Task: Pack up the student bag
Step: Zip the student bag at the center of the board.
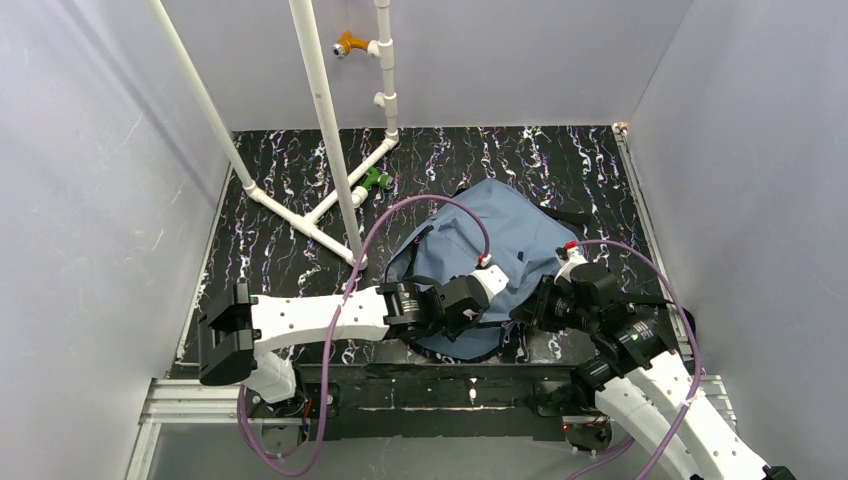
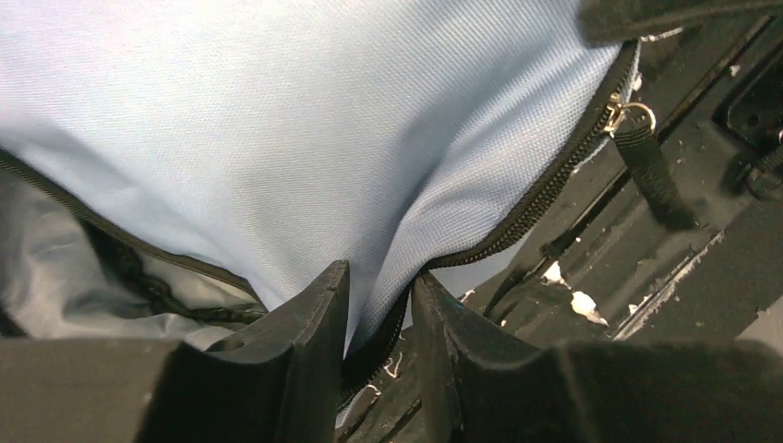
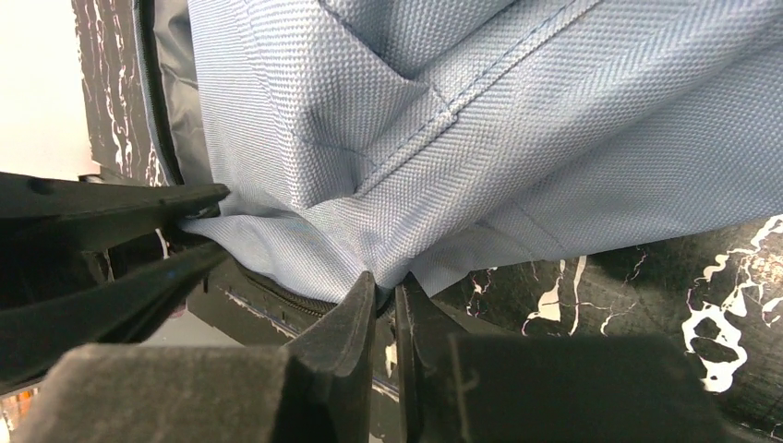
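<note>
- Our left tool (image 2: 380, 286) is narrowed on a fold of the student bag (image 1: 500, 235), pinching blue cloth just beside the black zipper.
- Our right tool (image 3: 386, 284) is almost closed and grips a fabric edge of the bag.
- The bag lies at centre right of the top view on the marbled black counter (image 1: 560, 160), with both tools at its near edge.
- A white pipe frame (image 1: 325, 130) stands at upper left.
</note>
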### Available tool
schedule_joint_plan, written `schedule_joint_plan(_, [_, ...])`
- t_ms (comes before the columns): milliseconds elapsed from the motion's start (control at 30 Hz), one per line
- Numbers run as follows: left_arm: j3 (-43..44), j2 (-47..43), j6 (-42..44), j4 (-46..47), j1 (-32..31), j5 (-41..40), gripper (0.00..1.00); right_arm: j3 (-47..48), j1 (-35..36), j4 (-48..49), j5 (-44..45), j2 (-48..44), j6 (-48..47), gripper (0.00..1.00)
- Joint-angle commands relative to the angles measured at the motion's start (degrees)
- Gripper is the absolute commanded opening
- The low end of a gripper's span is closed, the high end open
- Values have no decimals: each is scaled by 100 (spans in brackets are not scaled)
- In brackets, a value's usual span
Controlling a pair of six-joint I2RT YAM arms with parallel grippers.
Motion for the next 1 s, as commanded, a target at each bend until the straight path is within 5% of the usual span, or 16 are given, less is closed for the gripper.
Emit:
schedule_joint_plan(0, [152,-553,-6,2,56,-1115,26,-45,24,40,-168,-19,1,15])
schedule_joint_plan(300, [-622,-744,136,579,25,-1747,0,-36,24,93,-197,35,-16,1])
schedule_joint_plan(433, [-1055,-816,-361,542,25,-705,0,35,24,214,-254,77,85,1])
schedule_joint_plan(667, [-926,-1426,-804,1,16,667,60,-55,24,541,-425,55,349,1])
schedule_joint_plan(800, [-140,-1352,-900,-211,9,1107,67,-114,24,722,-568,84,453,1])
schedule_joint_plan(967, [716,-548,-1695,-263,-134,1063,56,1,24,741,-585,148,483,1])
